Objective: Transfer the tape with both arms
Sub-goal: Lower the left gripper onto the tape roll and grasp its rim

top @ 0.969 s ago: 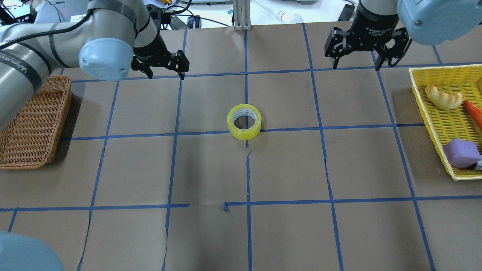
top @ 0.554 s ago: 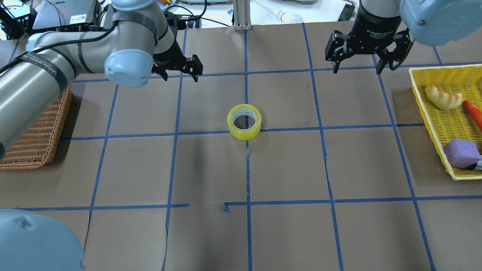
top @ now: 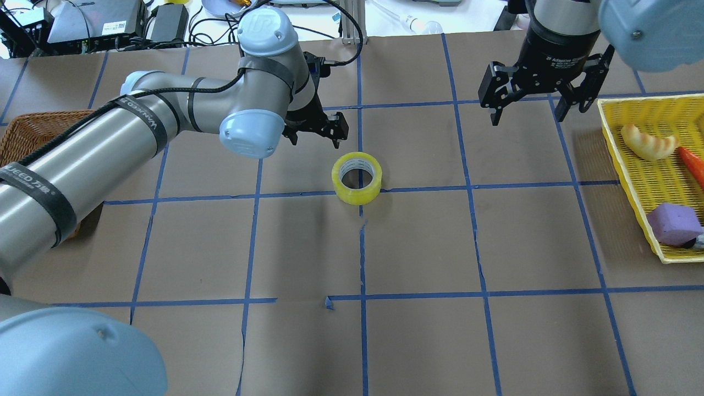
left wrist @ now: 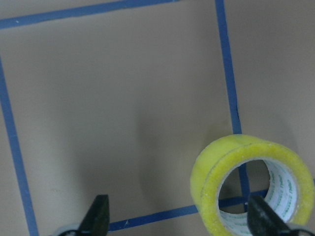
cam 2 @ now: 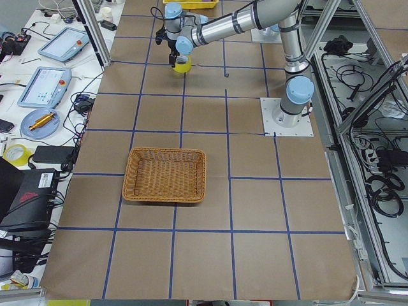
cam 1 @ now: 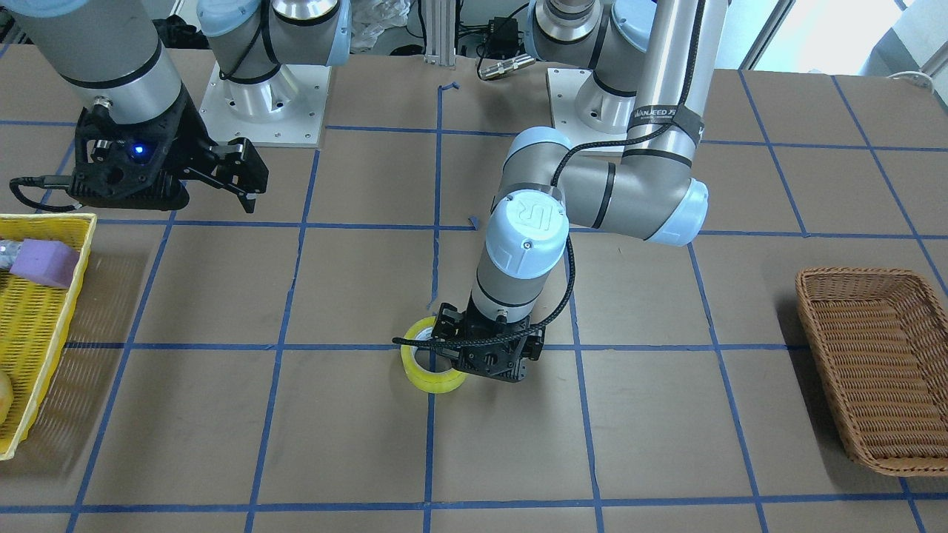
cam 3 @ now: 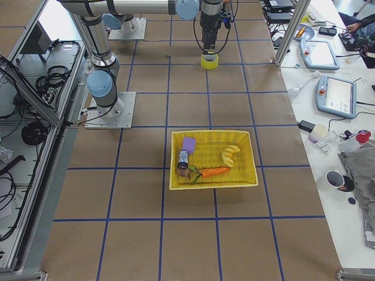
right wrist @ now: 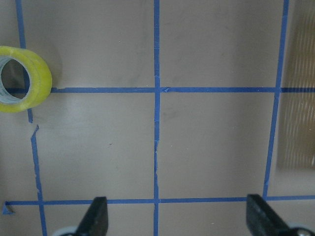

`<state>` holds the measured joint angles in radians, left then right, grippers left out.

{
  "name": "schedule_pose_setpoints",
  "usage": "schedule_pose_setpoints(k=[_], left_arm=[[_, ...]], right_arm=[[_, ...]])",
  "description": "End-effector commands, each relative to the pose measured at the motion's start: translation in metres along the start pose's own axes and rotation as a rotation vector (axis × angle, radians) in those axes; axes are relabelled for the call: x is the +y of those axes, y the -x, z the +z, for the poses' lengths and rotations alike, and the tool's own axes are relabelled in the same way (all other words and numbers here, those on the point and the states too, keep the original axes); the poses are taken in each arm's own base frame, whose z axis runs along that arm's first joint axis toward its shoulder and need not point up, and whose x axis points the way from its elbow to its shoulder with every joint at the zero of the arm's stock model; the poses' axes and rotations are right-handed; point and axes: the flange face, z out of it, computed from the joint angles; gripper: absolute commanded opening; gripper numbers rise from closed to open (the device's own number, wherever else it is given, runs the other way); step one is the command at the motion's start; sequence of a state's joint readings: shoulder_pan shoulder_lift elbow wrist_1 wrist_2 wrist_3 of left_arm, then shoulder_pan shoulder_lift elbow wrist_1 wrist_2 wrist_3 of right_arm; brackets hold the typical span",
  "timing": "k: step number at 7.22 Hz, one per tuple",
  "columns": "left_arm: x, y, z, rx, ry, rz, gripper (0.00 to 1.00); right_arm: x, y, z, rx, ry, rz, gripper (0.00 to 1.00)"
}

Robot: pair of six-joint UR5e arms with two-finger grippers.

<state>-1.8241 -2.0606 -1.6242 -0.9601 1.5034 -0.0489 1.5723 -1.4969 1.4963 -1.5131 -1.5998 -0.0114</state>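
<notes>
We've got the tape (top: 357,192) lying flat mid-frame, left gripper (top: 314,137) spread wide just upper-left of it, right gripper (top: 527,115) also wide, upper right.

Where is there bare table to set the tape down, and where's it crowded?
Bare: the table between the tape and the yellow basket, and between tape and wicker basket. Crowded: right by the tape, where the left hand hovers.

One tape (top: 356,177). Two arms: left arm (top: 110,148), right arm (top: 561,22). Two tools: left tool (top: 314,140), right tool (top: 528,120). Two baskets: wicker basket (cam 1: 859,275), yellow basket (top: 657,181), holding one purple block (top: 674,223), one small can, one carrot (top: 694,165), one lump (top: 648,144).
</notes>
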Motion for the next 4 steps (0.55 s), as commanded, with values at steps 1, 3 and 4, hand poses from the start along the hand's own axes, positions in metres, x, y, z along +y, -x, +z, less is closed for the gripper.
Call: schedule_pose_setpoints(k=[1, 3, 4], left_arm=[[0.009, -0.014, 0.022, 0.001, 0.029, 0.015, 1.0], [0.008, -0.013, 0.034, 0.0, 0.045, 0.007, 0.7], [0.006, -0.014, 0.04, 0.0, 0.04, -0.005, 0.6]], right_arm=[[0.0, 0.003, 0.0, -0.026, -0.001, -0.006, 1.0], [0.0, 0.002, 0.0, -0.024, -0.001, -0.001, 1.0], [0.0, 0.003, 0.001, -0.027, 0.001, -0.001, 1.0]])
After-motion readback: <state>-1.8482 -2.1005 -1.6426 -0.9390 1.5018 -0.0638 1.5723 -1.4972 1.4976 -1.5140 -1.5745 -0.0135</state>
